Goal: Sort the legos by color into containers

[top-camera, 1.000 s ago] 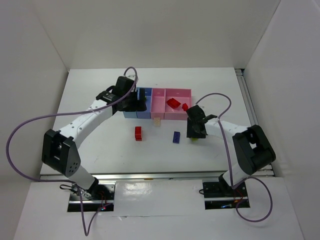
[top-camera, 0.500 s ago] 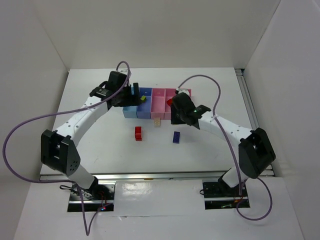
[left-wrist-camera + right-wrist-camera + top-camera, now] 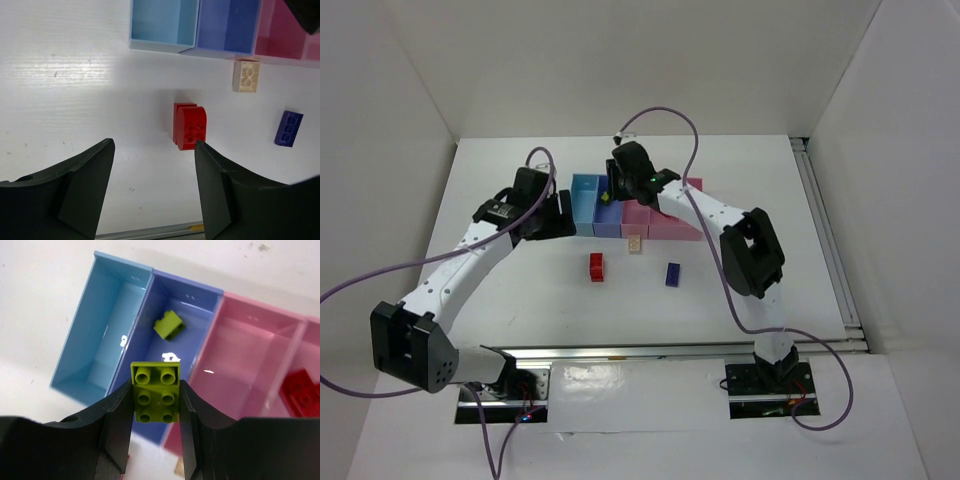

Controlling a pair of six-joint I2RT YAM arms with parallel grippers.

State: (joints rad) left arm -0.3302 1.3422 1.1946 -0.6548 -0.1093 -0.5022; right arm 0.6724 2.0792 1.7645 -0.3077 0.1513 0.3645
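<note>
Evidently, the yellow-green brick (image 3: pixel 155 400) was clamped in the right gripper (image 3: pixel 155 390) above the darker blue bin (image 3: pixel 200 325), to join the matching brick (image 3: pixel 168 323) at twelve o'clock, while the left gripper (image 3: pixel 154 145) was spread open near a red brick (image 3: pixel 190 126).

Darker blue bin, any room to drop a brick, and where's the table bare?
Yes: the darker blue bin holds one green brick near one end, floor beside it bare. Light blue bin: empty. Table is bare left of the red brick; tan brick and purple brick crowd its right.
</note>
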